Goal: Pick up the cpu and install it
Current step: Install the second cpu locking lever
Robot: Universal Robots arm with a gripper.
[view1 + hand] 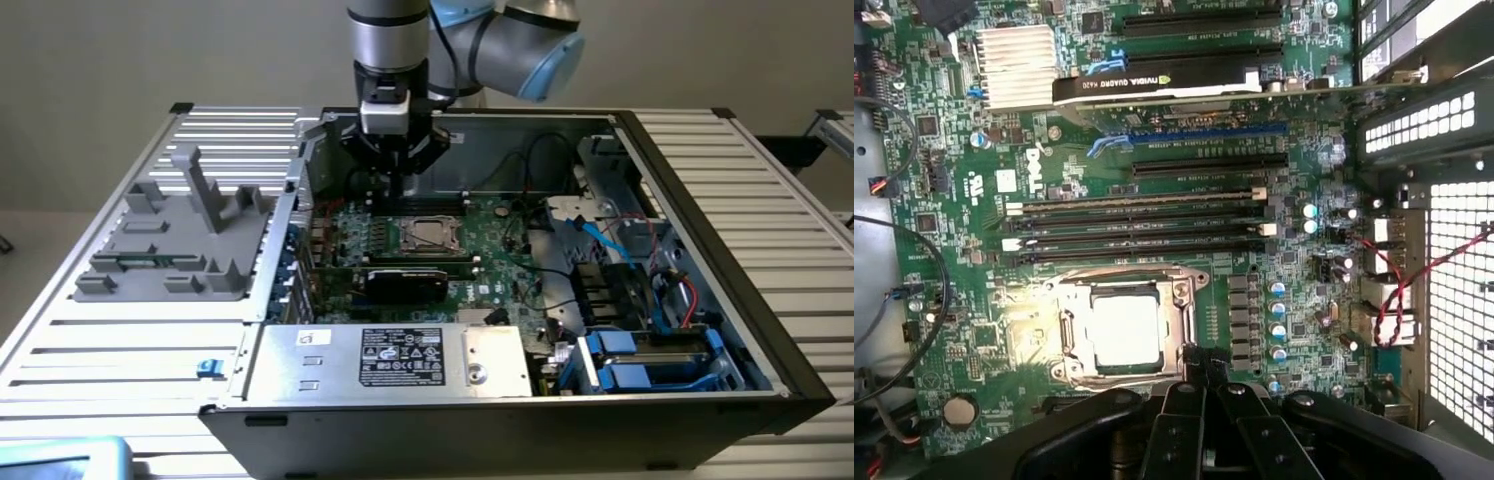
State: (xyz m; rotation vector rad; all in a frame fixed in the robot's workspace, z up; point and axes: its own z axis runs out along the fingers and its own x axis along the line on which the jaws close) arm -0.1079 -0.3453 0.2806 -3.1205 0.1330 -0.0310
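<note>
Just beside the closed, empty pincer point(1203, 362), cpu point(1126, 331) seated in motherboard socket point(1184, 320)

an open computer case point(787, 390) holds a green motherboard point(984, 330) and black graphics card point(1154, 88).

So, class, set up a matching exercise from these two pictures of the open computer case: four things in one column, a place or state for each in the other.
Things:
1. cpu
2. gripper
3. graphics card
4. grey holder tray

Places or states:
A. outside the case, on the exterior view's left
B. shut, empty, just above the board beside the socket
C. seated in the socket frame
D. plugged into a slot beyond the memory slots

Pairs: 1-C, 2-B, 3-D, 4-A
</note>
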